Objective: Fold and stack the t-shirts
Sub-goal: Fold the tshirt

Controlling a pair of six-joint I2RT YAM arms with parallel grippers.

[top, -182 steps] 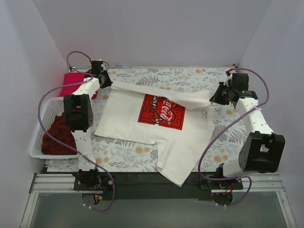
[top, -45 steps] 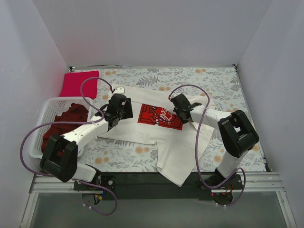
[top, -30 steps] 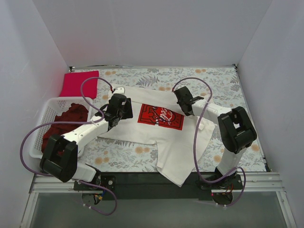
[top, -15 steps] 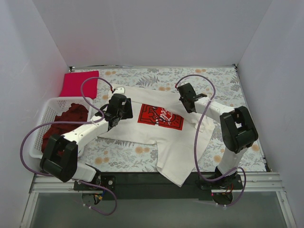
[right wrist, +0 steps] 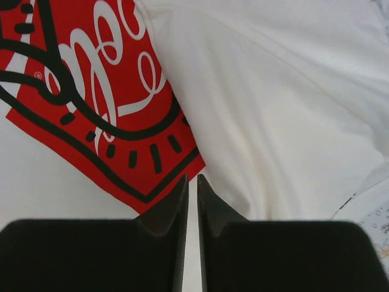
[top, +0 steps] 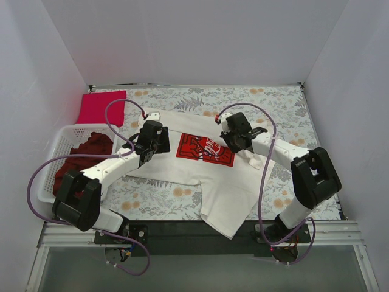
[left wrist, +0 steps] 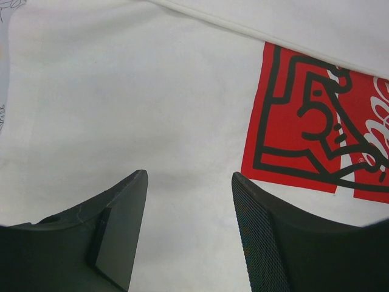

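Observation:
The cream-white t-shirt (top: pixel 209 179) lies spread on the table, its top part folded down over the upper edge of the red chest print (top: pixel 205 150). My left gripper (top: pixel 159 141) hovers open over the plain cloth left of the print (left wrist: pixel 316 140), nothing between its fingers (left wrist: pixel 189 176). My right gripper (top: pixel 234 141) sits at the print's right edge, its jaws drawn together to a thin slit with no cloth in them (right wrist: pixel 192 178). A crimson-pink t-shirt (top: pixel 100 106) lies flat at the back left. The dark maroon t-shirt (top: pixel 82 159) is bunched in the basket.
A white lattice basket (top: pixel 50 159) stands at the left edge of the floral table cloth (top: pixel 267 100). The white shirt's lower part hangs over the table's near edge (top: pixel 228 225). White walls enclose the table on three sides.
My right gripper has swung from the shirt's upper right edge back toward the print, and its jaws have stayed nearly closed. The left arm has moved from the back left toward the print.

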